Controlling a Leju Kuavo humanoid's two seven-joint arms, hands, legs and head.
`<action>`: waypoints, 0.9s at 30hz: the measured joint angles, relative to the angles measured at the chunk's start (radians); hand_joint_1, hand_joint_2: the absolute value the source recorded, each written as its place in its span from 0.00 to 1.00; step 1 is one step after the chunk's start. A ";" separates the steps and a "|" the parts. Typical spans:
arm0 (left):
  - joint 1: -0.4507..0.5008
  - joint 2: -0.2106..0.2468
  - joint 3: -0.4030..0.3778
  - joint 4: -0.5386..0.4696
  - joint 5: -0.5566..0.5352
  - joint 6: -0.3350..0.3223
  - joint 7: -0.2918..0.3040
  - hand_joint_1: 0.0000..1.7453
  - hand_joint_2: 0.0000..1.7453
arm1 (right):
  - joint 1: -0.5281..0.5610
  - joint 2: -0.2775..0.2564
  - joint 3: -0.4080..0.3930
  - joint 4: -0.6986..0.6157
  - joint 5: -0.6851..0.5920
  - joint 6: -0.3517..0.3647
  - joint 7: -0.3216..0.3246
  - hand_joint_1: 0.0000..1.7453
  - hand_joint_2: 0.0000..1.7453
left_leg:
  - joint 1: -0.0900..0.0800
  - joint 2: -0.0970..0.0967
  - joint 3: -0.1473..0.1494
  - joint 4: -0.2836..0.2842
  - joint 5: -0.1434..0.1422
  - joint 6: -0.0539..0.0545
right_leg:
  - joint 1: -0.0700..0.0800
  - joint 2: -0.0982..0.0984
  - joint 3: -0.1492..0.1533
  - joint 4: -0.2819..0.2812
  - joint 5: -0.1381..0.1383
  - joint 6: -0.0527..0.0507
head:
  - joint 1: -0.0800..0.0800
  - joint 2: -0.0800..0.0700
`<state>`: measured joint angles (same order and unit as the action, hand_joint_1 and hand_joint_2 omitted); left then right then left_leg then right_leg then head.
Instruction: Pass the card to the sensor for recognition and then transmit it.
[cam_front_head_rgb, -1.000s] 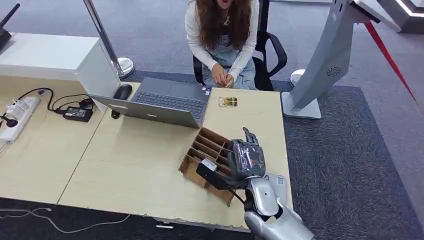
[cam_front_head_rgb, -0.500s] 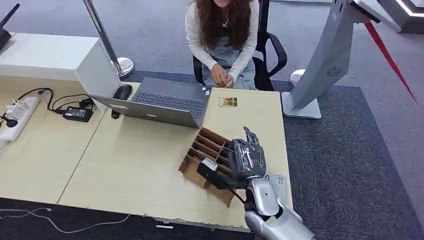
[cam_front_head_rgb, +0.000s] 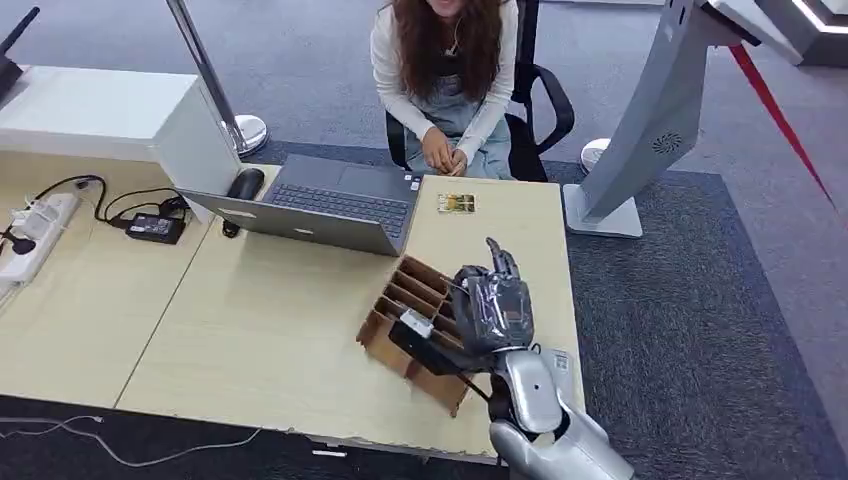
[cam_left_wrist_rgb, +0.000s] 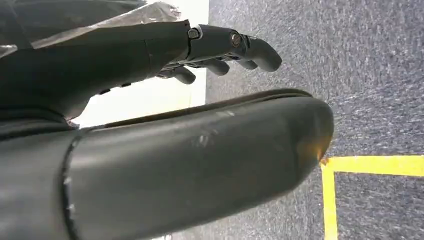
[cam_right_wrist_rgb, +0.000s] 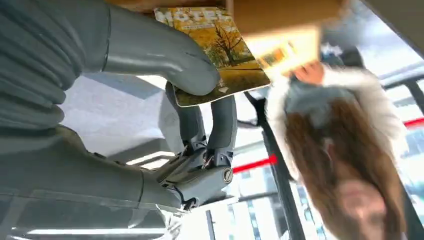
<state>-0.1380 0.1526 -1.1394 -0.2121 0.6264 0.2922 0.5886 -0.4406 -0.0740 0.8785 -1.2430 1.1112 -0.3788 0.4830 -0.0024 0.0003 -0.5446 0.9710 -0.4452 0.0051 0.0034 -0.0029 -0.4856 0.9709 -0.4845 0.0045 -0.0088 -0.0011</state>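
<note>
Head view, right hand: the right hand (cam_front_head_rgb: 492, 308) is hovering over the brown cardboard divider box (cam_front_head_rgb: 418, 325) at the near right part of the wooden table (cam_front_head_rgb: 250, 330), its silver arm coming up from the lower edge.
Head view, card: the card is too hidden by the hand to make out here.
Head view, table top: an open laptop (cam_front_head_rgb: 325, 205) is sitting at the far side, with a black mouse (cam_front_head_rgb: 245, 183) beside it, a small card-like item (cam_front_head_rgb: 456, 203) lying near the far right edge, and a power strip (cam_front_head_rgb: 35, 232) and black adapter (cam_front_head_rgb: 154, 228) lying to the left.
Head view, person: a person (cam_front_head_rgb: 445, 75) is sitting in a chair across the table, hands together.
Left wrist view, left hand: the left hand (cam_left_wrist_rgb: 150, 100) is hanging over grey carpet (cam_left_wrist_rgb: 360, 70) with a yellow floor line (cam_left_wrist_rgb: 372, 167); its fingers (cam_left_wrist_rgb: 235, 47) are lying apart and it is grasping nothing.
Right wrist view, right hand: the right hand (cam_right_wrist_rgb: 150, 105) is pinching a card (cam_right_wrist_rgb: 217, 52) between its thick grey thumb (cam_right_wrist_rgb: 155, 52) and darker fingers (cam_right_wrist_rgb: 222, 125).
Right wrist view, card: the card is showing a yellow autumn-tree picture, right next to a brown cardboard edge (cam_right_wrist_rgb: 280, 12).
</note>
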 joint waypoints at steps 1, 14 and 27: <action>0.001 0.000 0.005 0.000 0.005 0.004 0.003 0.00 0.00 | 0.007 -0.008 -0.008 -0.043 -0.002 -0.008 0.000 0.95 1.00 | 0.000 0.000 0.000 0.000 0.000 0.000 | 0.000 0.000 0.000 0.000 0.000 0.000 | 0.000 0.000; 0.014 -0.017 0.045 0.000 0.037 0.050 0.037 0.00 0.00 | 0.202 -0.116 -0.176 -0.671 -0.086 -0.312 -0.140 1.00 1.00 | 0.000 0.000 0.000 0.000 0.000 0.000 | 0.000 0.000 0.000 -0.001 0.000 0.000 | 0.000 0.000; 0.012 -0.032 0.068 -0.004 0.034 0.057 0.050 0.00 0.00 | 0.331 -0.097 -0.310 -0.947 -0.161 -0.312 -0.276 0.97 1.00 | 0.000 0.000 0.001 0.000 0.000 0.000 | 0.000 0.000 0.001 0.000 0.000 0.000 | 0.000 0.000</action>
<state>-0.1255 0.1209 -1.0716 -0.2163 0.6600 0.3490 0.6382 -0.1096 -0.1709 0.5680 -2.1905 0.9499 -0.6909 0.2068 -0.0026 0.0001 -0.5437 0.9707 -0.4454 0.0052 0.0033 -0.0028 -0.4847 0.9705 -0.4845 0.0044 -0.0088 -0.0008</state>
